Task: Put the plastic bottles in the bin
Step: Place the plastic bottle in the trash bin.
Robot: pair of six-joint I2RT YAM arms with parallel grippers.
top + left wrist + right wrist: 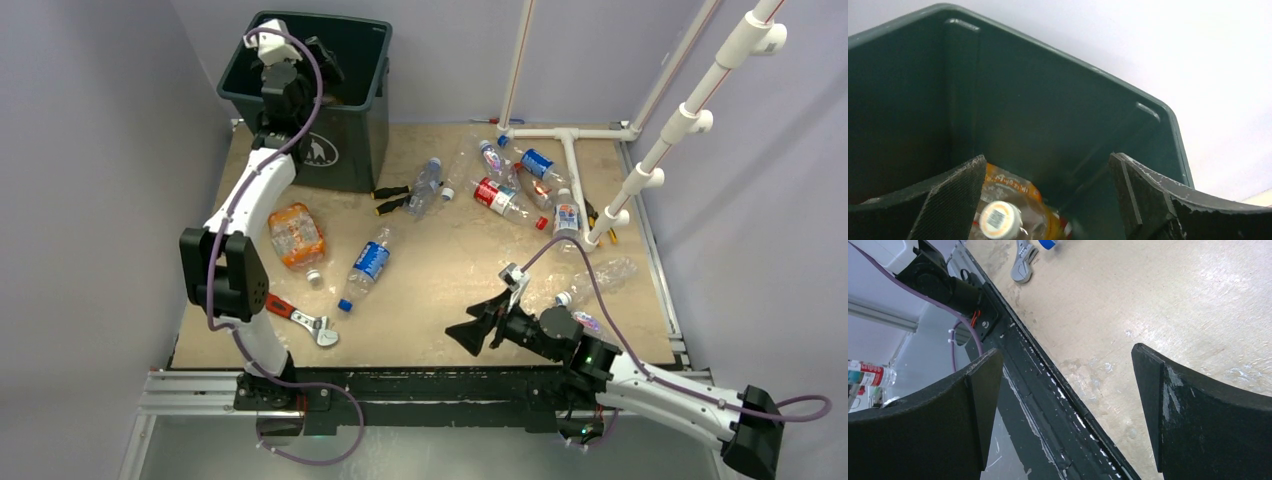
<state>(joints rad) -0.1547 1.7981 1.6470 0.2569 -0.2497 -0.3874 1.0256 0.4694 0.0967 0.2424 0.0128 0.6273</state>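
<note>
While the bin [350, 125] sits at upper left of the top view, the left gripper [1048, 160] is seen at its mouth, jaws spread wide, nothing clamped. An orange-labelled bottle [1010, 197] is seen lying in the bin, below and between the fingers [953, 195]; contact with them cannot be told. Lower, left of centre, a second orange-labelled bottle [296, 236], a wrench [305, 322] and a blue-labelled bottle [370, 262] are spread on the table [440, 270]. At upper centre a clear bottle [425, 185] is laid just beside two screwdrivers [392, 200]. More bottles [500, 197] are clustered at upper right by white pipes [573, 165]. At lower right the right gripper [1065, 352] is seen wide open, empty, over the table's near edge.
</note>
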